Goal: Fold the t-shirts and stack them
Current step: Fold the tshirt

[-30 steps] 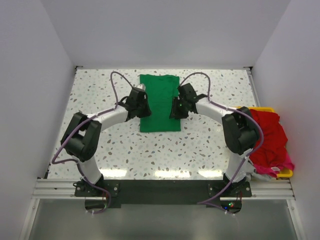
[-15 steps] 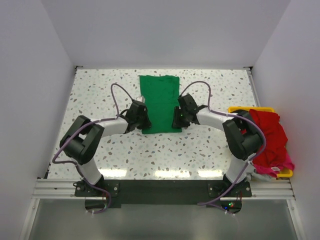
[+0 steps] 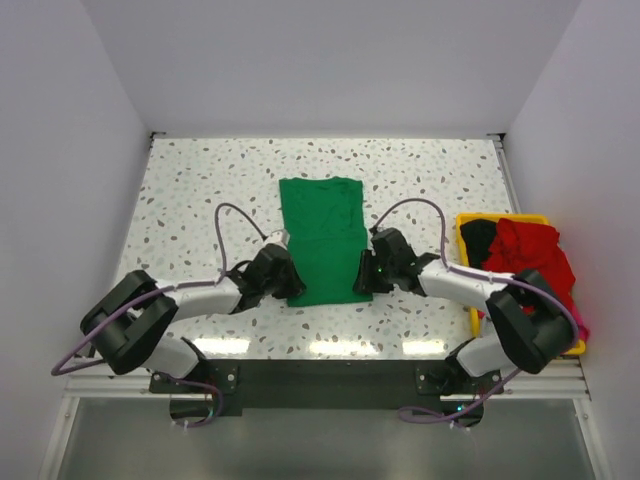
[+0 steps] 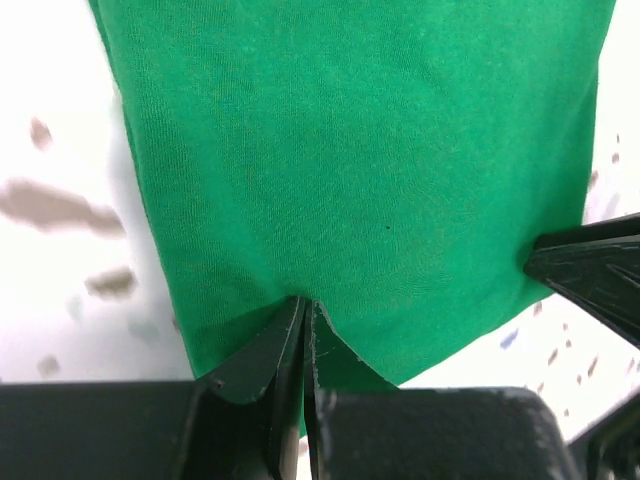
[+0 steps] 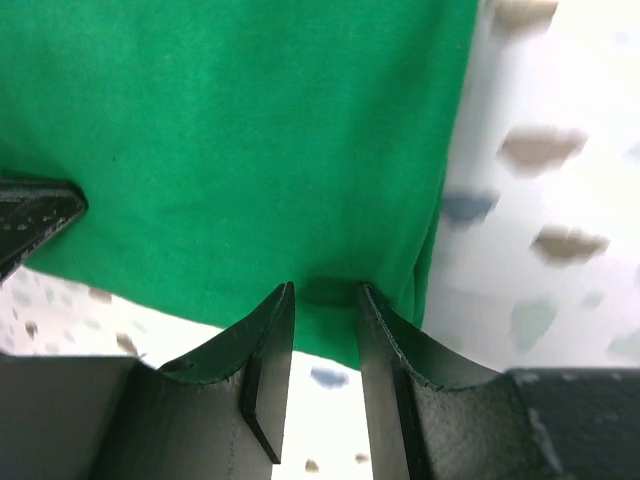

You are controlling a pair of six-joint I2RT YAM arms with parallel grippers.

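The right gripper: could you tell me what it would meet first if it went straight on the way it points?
The green t-shirt: the right gripper sits at its near hem, and cloth fills the path ahead, probably with table just beneath.

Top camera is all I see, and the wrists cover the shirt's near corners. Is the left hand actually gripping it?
Observer: Yes. The left wrist view shows the left hand shut on the shirt, puckering its near hem.
Operator: And the right hand?
Observer: Its wrist view shows the right hand straddling the hem with a gap between its fingers. I cannot tell whether it clamps.
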